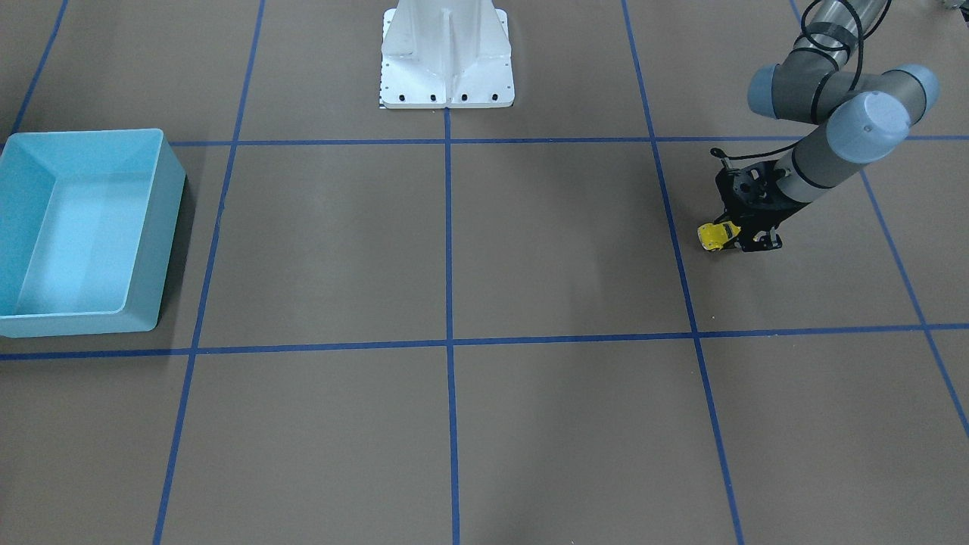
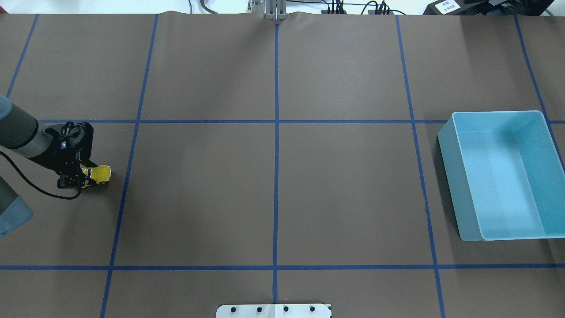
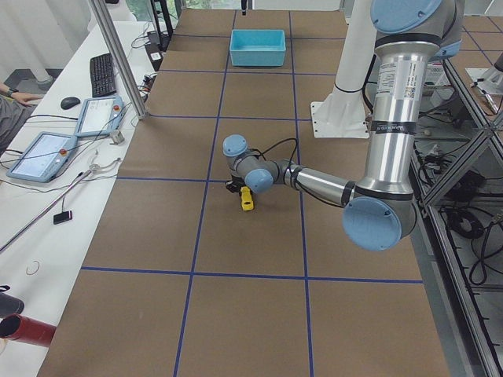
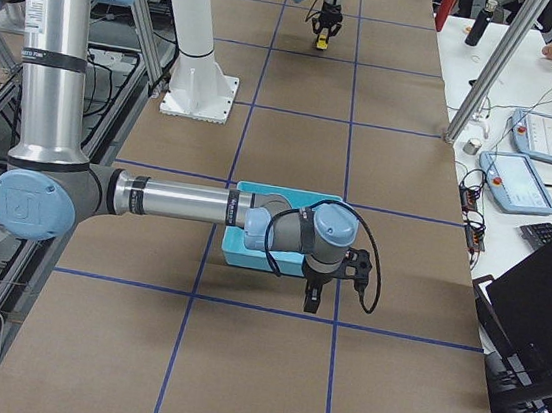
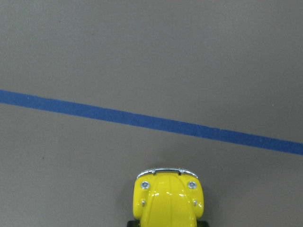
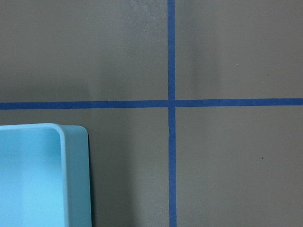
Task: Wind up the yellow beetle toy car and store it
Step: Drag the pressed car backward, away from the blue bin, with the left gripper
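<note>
Car (image 2: 100, 173) beside left fingers (image 2: 86, 173), table (image 2: 198, 190) open ahead

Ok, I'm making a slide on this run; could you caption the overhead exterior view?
Left claw is beside the yellow beetle toy car at far left; the empty light-blue bin sits far right.

car (image 2: 100, 173) — far left | bin (image 2: 448, 176) — far right, well apart
</note>
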Motion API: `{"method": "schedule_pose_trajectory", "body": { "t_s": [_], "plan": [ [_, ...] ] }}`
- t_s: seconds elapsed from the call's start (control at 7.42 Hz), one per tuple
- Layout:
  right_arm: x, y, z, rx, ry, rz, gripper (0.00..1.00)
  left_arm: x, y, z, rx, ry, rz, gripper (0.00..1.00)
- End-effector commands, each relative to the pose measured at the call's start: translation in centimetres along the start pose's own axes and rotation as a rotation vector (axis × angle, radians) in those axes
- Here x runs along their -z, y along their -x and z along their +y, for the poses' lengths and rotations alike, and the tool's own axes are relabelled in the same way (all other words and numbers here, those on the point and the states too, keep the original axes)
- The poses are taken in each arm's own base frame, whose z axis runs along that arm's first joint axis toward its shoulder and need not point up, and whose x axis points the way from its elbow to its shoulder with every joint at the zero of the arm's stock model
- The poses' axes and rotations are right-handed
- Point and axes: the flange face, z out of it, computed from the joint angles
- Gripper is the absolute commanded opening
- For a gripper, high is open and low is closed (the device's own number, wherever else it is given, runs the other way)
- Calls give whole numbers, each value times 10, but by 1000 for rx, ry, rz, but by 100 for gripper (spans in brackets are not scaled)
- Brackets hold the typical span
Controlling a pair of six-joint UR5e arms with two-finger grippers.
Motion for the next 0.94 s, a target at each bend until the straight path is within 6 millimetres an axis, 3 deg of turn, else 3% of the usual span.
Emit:
{"method": "schedule_pose_trajectory", "body": {
  "t_s": [0.0,0.81],
  "plan": [
    [0,0,0,1,-1,0,100,2,0,16,-9,-3,10,0],
    [1,1,-1,-1,-1,-5,100,-4,1,50,-15,-39,13,0]
  ]
}}
